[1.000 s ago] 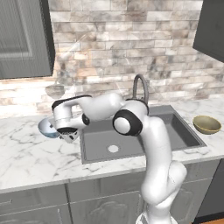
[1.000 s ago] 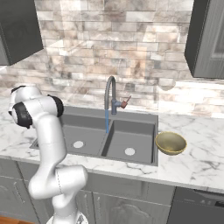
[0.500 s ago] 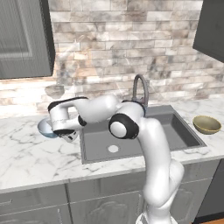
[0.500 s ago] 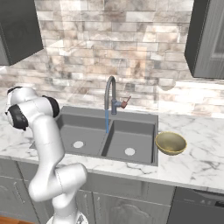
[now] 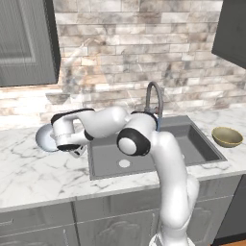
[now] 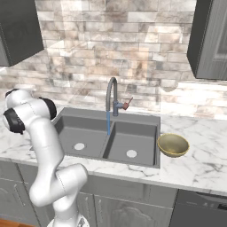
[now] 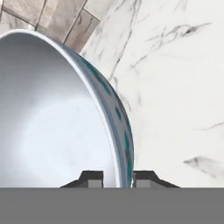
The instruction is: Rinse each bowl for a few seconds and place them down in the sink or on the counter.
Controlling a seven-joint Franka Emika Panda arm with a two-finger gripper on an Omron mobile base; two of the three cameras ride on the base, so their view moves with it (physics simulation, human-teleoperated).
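Note:
The pale blue bowl point(image 5: 44, 137) with a whitish inside point(image 7: 52, 127) sits on the white marble counter point(image 5: 29, 173) left of the sink point(image 5: 194, 144). My gripper point(image 7: 118, 179) is shut on its rim, one fingertip inside the bowl and one outside. In the left base view the hand point(image 5: 67, 137) reaches far left, covering the bowl's right side. The olive-tan bowl point(image 5: 227, 137) stands upright on the counter point(image 6: 199, 164) just right of the sink point(image 6: 88, 128), where the right base view also has this bowl point(image 6: 173, 145).
The arched grey faucet point(image 6: 111, 95) stands behind the sink's divider, and a thin blue stream of water point(image 6: 108, 124) runs from it. Dark wall cabinets point(image 5: 26, 43) hang above the counter on both sides. A stone-tile backsplash point(image 6: 111, 53) closes the back.
The jaws have closed from wide open onto the pale blue bowl's rim. The hand has shifted slightly left and lower at the bowl.

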